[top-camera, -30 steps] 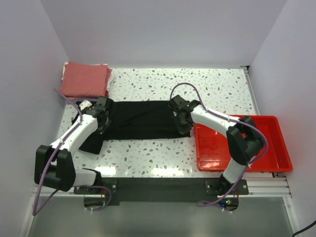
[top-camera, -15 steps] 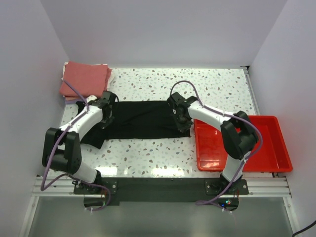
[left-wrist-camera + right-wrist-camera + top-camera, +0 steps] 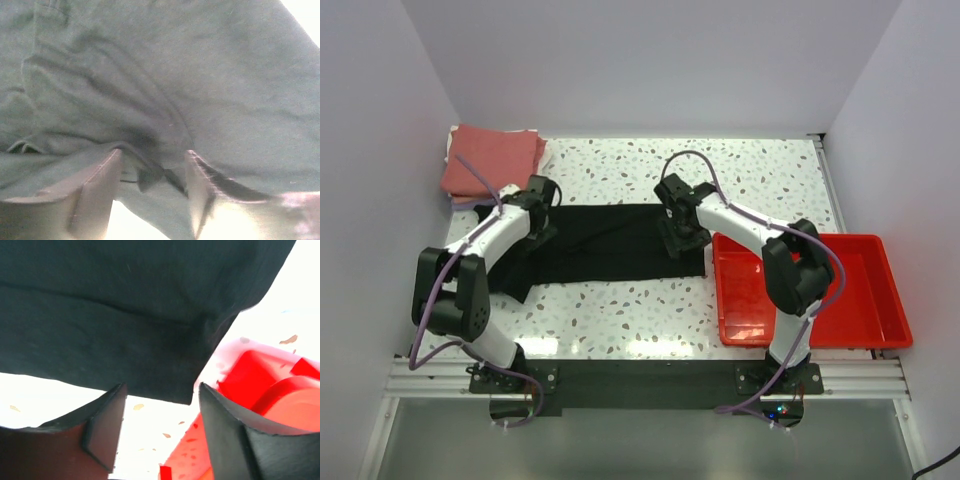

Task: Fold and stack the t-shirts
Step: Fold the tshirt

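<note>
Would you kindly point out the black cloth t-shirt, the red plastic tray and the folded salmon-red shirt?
Black cloth t-shirt (image 3: 610, 240): top view, its middle.
Red plastic tray (image 3: 872, 300): top view, bare floor.
Folded salmon-red shirt (image 3: 492, 160): top view, top face.

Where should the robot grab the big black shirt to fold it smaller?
Probably the near corners of its two short ends, pinched from straight above. The black shirt lies flat on the table as a long strip, so only edges can be pinched. One corner sits free beside the red tray, near the open right gripper; the open left gripper is over the other end.
</note>
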`<state>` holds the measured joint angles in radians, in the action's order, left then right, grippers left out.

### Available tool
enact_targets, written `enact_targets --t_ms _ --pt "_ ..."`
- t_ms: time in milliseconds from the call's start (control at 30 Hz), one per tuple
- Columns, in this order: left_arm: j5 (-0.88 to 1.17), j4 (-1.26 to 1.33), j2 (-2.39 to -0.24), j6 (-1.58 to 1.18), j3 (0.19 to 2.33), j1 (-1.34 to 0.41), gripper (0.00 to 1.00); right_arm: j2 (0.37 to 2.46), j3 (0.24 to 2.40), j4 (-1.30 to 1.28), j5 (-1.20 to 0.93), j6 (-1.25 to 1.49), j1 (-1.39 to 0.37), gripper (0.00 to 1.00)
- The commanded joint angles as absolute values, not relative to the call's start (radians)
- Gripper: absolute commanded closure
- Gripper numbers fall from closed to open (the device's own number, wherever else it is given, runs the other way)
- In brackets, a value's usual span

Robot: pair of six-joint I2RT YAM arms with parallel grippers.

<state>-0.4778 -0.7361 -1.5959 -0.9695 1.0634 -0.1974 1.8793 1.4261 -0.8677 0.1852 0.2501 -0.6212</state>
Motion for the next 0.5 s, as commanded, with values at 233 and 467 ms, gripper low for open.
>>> enact_targets --t_ms 233,467 --pt "-0.480 -0.716 -1.453 -0.940 1.132 -0.189 0.00 1.786 1.508 -0.845 0.135 0.218 -0.620 0.01" --pt "-0.443 -0.759 -1.284 -1.012 0.974 -0.190 0.00 1.675 1.362 -0.721 0.002 0.212 -0.626 0.01"
